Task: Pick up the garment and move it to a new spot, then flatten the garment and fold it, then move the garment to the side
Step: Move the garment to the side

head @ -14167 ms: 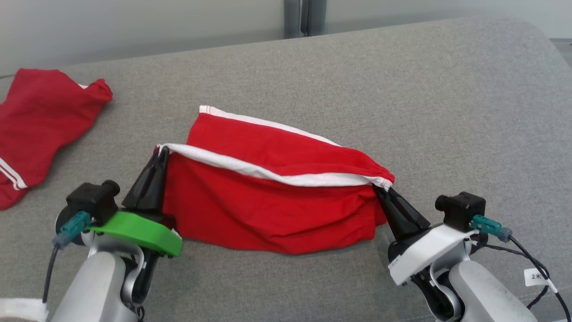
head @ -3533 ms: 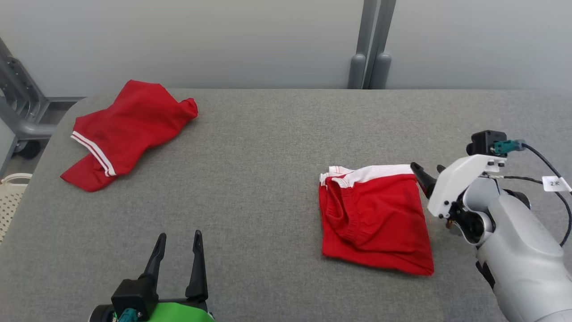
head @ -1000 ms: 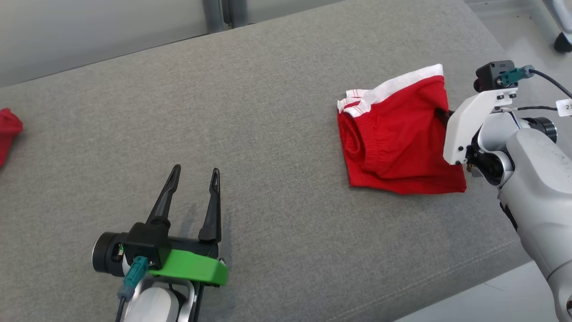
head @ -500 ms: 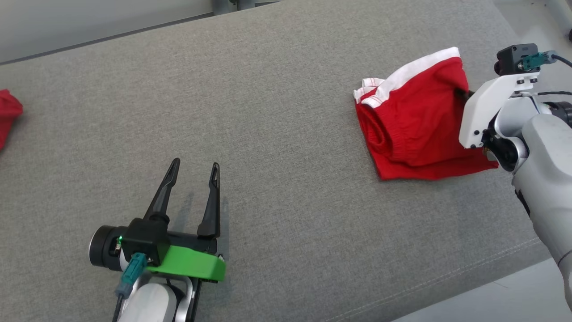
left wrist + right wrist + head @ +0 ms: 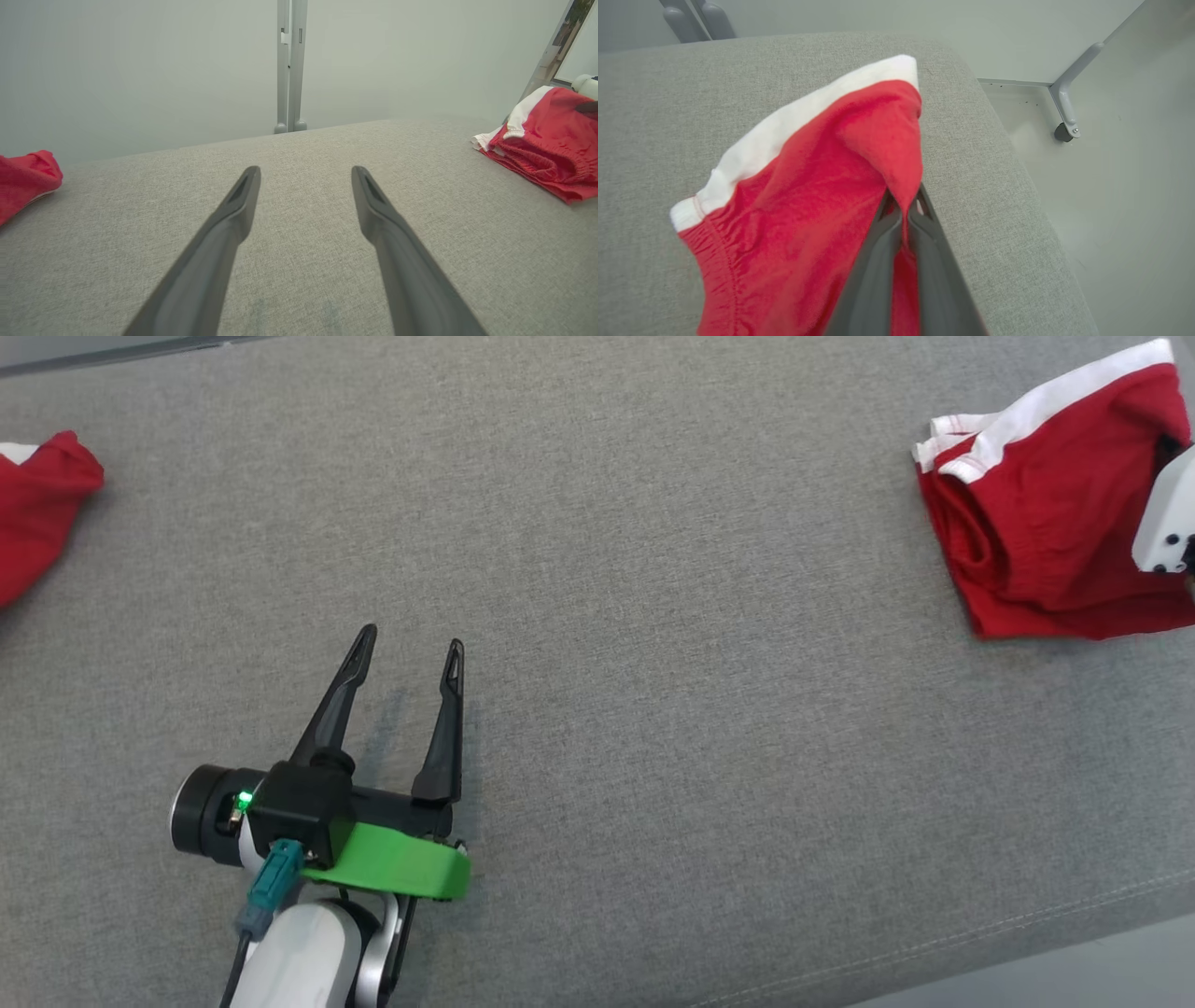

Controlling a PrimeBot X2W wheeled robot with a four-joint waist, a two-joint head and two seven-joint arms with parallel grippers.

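Two red garments share the grey woven-fabric surface point(image 5: 653, 569) before you. At the far left edge lies a crumpled red cloth point(image 5: 37, 513), only partly in frame. Low and left of centre is your left gripper point(image 5: 412, 637) on its bright green bracket point(image 5: 392, 868). It is poised over bare surface with its two long dark fingers point(image 5: 336, 705) spread wide. Well apart from it, at the far right near the surface's corner, is the task's garment: a folded pair of red shorts with a white side stripe, lying mostly on the surface. Your right gripper point(image 5: 904, 201) has its two fingers pinched together on a fold at the shorts' right edge, raising the red fabric into a peak. Past the corner, one black castor point(image 5: 1062, 133) stands on the pale floor point(image 5: 1111, 210).
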